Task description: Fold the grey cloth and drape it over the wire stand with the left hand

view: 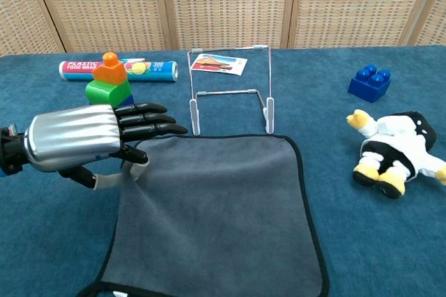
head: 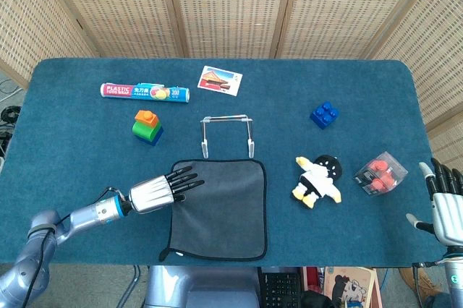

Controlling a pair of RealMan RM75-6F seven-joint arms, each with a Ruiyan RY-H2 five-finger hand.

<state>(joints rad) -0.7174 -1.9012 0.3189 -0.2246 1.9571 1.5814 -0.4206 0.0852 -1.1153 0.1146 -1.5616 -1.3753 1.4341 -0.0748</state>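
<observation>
Flanking wire stand [head: 227, 134]: block stack [head: 147, 126], penguin toy [head: 318, 179], grey cloth [head: 217, 209] before it.

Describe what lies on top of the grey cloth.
The left hand has its fingers at the grey cloth's far-left corner. They pinch the cloth there. Nothing else rests on it.

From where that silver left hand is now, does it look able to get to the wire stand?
Probably yes. The left hand sits at the far-left corner of the grey cloth, and the wire stand stands just beyond the cloth's far edge. Nothing lies between them; the stacked toy blocks sit off to the side.
</observation>
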